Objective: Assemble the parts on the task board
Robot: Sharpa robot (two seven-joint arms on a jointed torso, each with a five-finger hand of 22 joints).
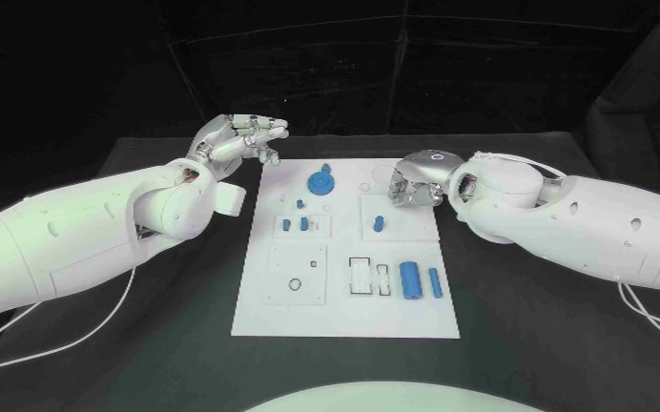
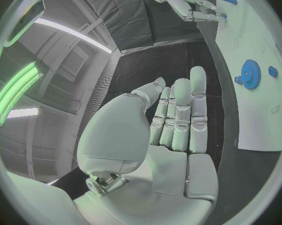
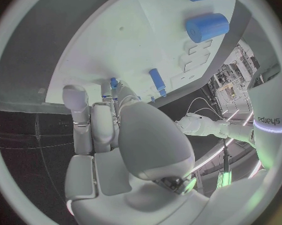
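The left hand (image 1: 245, 137), silver with many fingers, hangs in the air past the far left corner of the flat white task board (image 1: 276, 312), which lies on the black table (image 1: 165, 355). Its fingers are lightly bent and apart, and it holds nothing. In the left wrist view the fingers (image 2: 181, 115) stand straight up side by side from the palm. The round blue gear part (image 1: 320, 182) lies on the board just beside this hand, toward the middle. The right hand (image 1: 413, 188) hangs low over the far right part of the board, palm turned down, fingers tucked under it. They hold a small blue part against the thumb. A small blue peg (image 1: 380, 224) sits just near this hand, closer to the robot. A fat blue cylinder (image 1: 410, 278) and a thin blue bar (image 1: 435, 282) lie side by side farther back toward the robot.
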